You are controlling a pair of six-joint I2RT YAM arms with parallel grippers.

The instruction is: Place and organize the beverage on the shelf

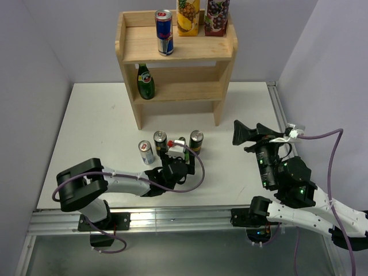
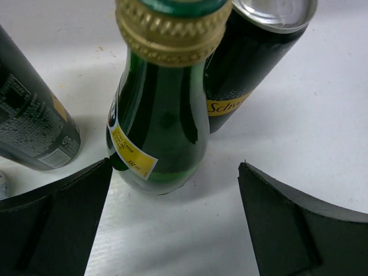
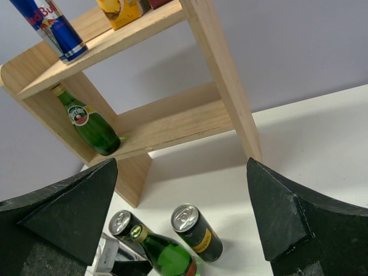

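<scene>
A light wooden shelf is standing at the far side of a white desk, against the back wall. On its top board, a blue and silver can is standing near the front, with a pineapple juice carton and a grape juice carton standing side by side behind it. A green bottle is standing upright at the left end of the lower tier.

In front of the shelf, a group of drinks is waiting on the desk: a small silver can, a dark can, a second green bottle with a gold cap, and a dark can with a yellow band.

The left end effector is reaching low over the desk with its fingers spread wide, and the second green bottle is standing just ahead of the gap, not touched by either finger. The right end effector is hovering above the right side of the desk, spread wide and holding nothing, facing the shelf.
</scene>
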